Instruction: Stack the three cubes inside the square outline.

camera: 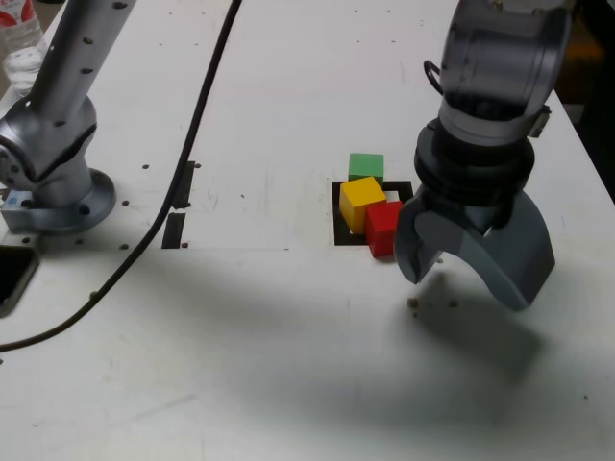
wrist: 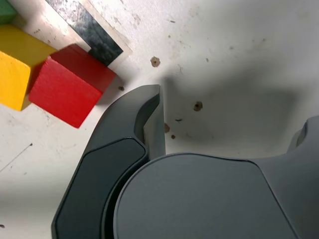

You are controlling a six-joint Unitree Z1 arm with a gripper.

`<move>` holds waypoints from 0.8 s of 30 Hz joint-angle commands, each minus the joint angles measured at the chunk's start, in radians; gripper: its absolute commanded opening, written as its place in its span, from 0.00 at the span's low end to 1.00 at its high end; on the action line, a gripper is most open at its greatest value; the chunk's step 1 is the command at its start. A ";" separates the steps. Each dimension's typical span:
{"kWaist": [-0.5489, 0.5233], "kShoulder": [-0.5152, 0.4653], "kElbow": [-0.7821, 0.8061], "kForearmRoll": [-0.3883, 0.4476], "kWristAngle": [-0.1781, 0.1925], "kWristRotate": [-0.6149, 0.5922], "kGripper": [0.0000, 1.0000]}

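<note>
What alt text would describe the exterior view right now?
The open claw hovers empty over the white table, just to the exterior view's right of three unstacked cubes: red cube, yellow cube and green cube, clustered at the square outline.

The table [camera: 288, 365] is white and matt, scuffed and dotted with small dark specks. The red cube [wrist: 70, 84], yellow cube [camera: 361, 201] and green cube [camera: 366, 166] have flat, matt painted faces. The black outline [wrist: 94, 32] looks like worn tape, scratched pale in places. The gripper [camera: 471, 279] is smooth grey plastic with a dull sheen. The arm's base [camera: 58, 173] is brushed silvery metal. The cable [camera: 192, 144] is black and rubbery.
</note>
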 commanded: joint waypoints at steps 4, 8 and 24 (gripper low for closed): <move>0.023 0.003 0.016 -0.011 -0.002 0.015 1.00; 0.035 -0.001 0.029 -0.017 -0.003 0.022 1.00; 0.117 -0.075 0.162 -0.073 -0.001 0.080 1.00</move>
